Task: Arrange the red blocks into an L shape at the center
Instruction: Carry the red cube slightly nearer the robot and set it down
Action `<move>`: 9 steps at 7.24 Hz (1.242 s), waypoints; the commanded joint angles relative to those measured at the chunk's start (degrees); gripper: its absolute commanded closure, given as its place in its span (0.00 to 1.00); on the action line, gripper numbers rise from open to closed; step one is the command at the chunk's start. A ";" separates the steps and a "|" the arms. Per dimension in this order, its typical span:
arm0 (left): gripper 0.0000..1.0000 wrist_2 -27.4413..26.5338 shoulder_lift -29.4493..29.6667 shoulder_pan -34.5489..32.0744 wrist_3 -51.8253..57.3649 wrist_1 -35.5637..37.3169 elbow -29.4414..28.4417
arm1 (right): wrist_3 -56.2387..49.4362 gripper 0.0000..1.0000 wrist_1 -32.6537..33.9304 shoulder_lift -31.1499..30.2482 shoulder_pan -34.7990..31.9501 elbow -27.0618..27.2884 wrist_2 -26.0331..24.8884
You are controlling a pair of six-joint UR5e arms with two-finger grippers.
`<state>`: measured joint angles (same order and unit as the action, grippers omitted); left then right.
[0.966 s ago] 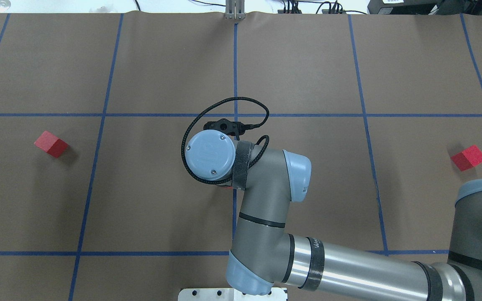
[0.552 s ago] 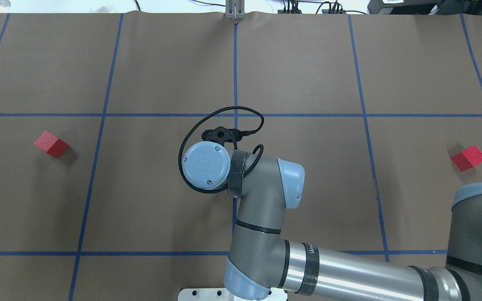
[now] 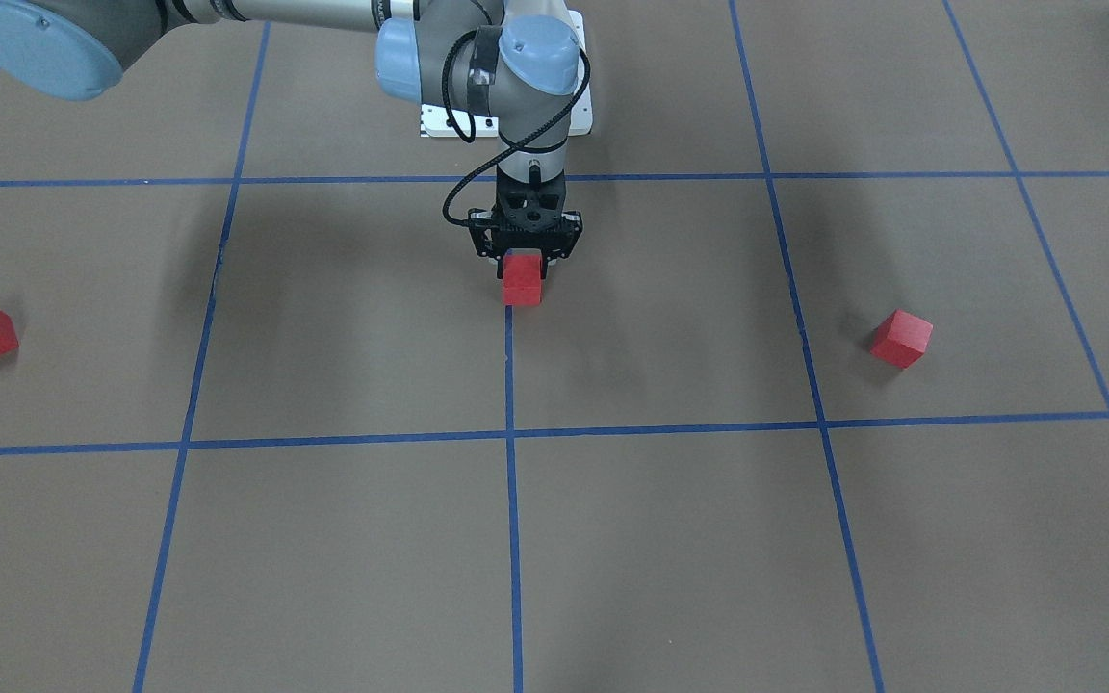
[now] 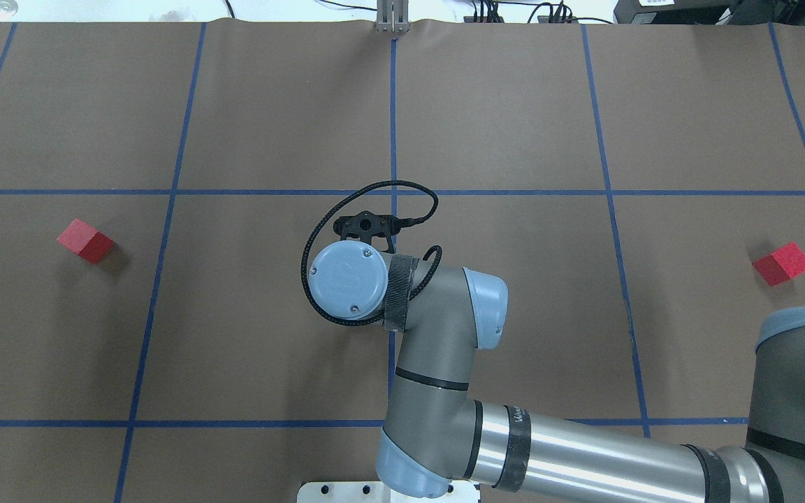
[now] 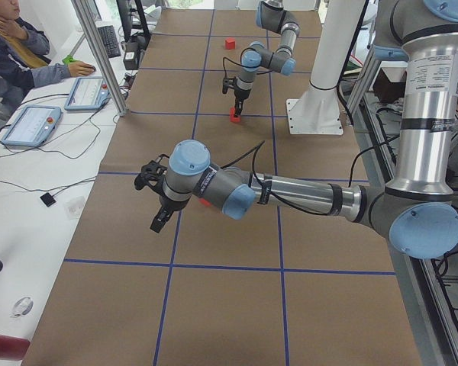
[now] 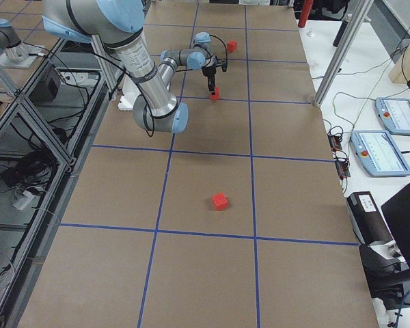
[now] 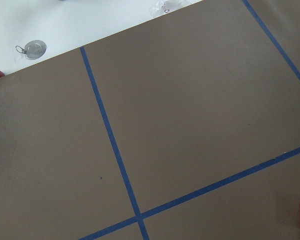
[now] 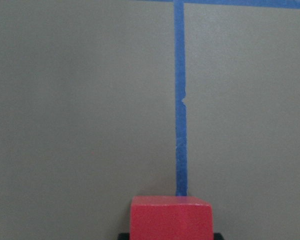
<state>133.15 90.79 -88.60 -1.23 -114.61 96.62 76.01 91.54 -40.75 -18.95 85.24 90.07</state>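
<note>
The brown counter [image 4: 270, 105] carries a blue tape grid. Its middle line [image 4: 393, 105] marks the center, where the L is to be built. The right arm [image 4: 444, 349] reaches in over that line. The left arm [image 5: 290, 191] hangs well off to its own side above the counter, and I cannot tell whether the left fingers [image 5: 159, 217] are open or closed.

The right fingers [image 3: 548, 252] point straight down and are closed on the held block [image 3: 522, 281]. This block sits squarely over the middle line, at the surface or just above it; I cannot tell whether it touches. The other two red blocks lie loose and well apart from it, the left-side block [image 4: 86, 241] and the right-side block [image 4: 782, 264]. Both are turned askew to the grid.

The step in hand looks like setting down the first piece, probably the corner of the L. To do it well:

- Ease the block down until its base lies flat.
- Keep its faces parallel to the tape, so the next two can butt against straight sides.
- Open the fingers only a little, then lift straight up. Any sideways drift on release would twist the cube off the line.

The two askew blocks will likely need turning square before they join it.
</note>
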 commanded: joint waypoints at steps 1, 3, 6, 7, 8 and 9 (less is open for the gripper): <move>0.00 0.00 0.00 0.00 0.00 0.00 -0.03 | -0.34 0.04 -0.48 -0.21 0.05 -0.16 -0.94; 0.00 0.00 0.00 0.00 0.00 0.00 -0.03 | -0.43 0.01 -0.31 -0.03 0.05 0.36 -1.74; 0.00 -0.09 0.00 0.00 -0.09 0.00 -0.03 | -2.43 0.01 0.56 -0.47 -2.56 3.42 -0.60; 0.00 -0.09 0.00 0.35 -0.17 0.00 -0.03 | -4.80 0.01 3.10 -1.52 -5.98 7.01 2.62; 0.00 -0.09 0.26 1.66 -0.35 0.00 -0.03 | -8.04 0.01 5.12 -4.05 -10.62 12.01 7.62; 0.00 -0.09 0.70 2.89 -2.35 -0.17 0.14 | -12.34 0.01 5.32 -7.47 -15.19 15.89 10.54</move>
<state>133.07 91.07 -87.15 -1.96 -114.65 96.63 68.60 95.60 -44.46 -28.33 95.70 96.05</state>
